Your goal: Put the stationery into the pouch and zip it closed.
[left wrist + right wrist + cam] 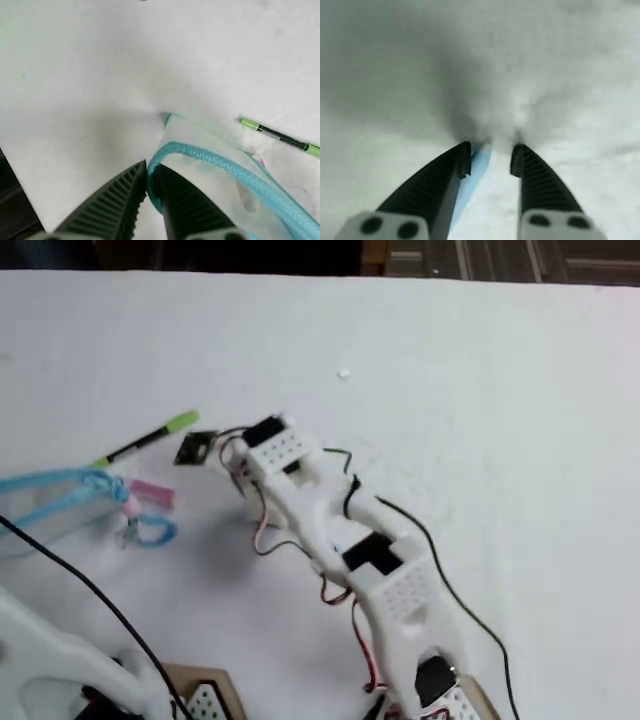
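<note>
Left gripper (147, 179) tight on pouch (210, 155); right gripper (490, 159) part-open, empty; pen (150, 442) diagonal, green end farthest.

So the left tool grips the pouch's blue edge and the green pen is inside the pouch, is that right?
No: the left wrist view shows the green pen on the table beside the pouch; the left tool does grip the blue edge.

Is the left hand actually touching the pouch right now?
Touching. The left wrist view shows the left hand closed on the pouch, with the teal corded edge pinched in its grip and no gap visible.
</note>
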